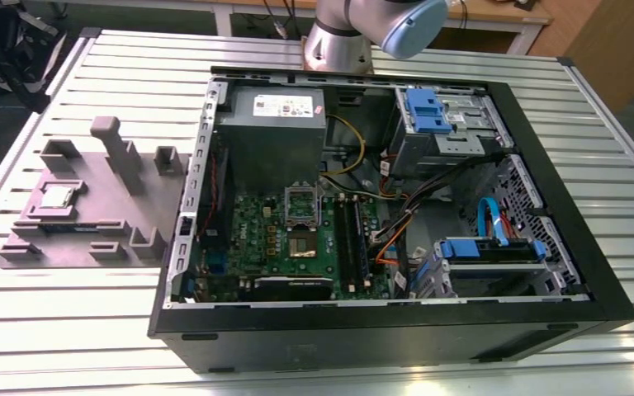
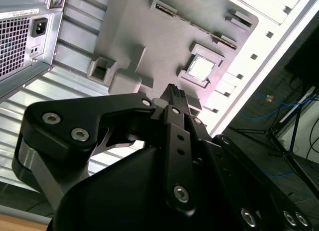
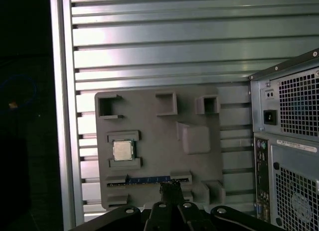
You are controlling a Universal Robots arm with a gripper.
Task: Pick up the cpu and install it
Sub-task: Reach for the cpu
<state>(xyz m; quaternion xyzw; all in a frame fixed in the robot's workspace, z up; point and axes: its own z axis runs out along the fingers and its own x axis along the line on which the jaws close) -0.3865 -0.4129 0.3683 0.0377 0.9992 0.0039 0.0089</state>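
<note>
Over at the exterior view's left, the cpu [image 1: 55, 196] sits untouched in its grey holder [image 1: 102, 210] (so nothing is installed yet), the tool [image 3: 172, 187] well clear of it, pressed together, empty.

One cpu [image 3: 122, 150], one grey holder block [image 3: 149, 116], one open computer case [image 1: 405, 334], one motherboard [image 1: 253, 233] and one power supply [image 1: 271, 136] are counted on one counter [image 1: 75, 330].

Clearances. The cpu [image 1: 55, 196] lies in a shallow pocket of the grey fixture [image 1: 96, 208], open from above. A tall post [image 1: 108, 136] and low blocks [image 1: 165, 157] stand nearby. Inside the open case [image 1: 405, 334], the socket [image 1: 303, 243] is flanked by the power supply [image 1: 271, 136], memory sticks [image 1: 350, 235] and loose cables [image 1: 405, 210].
</note>
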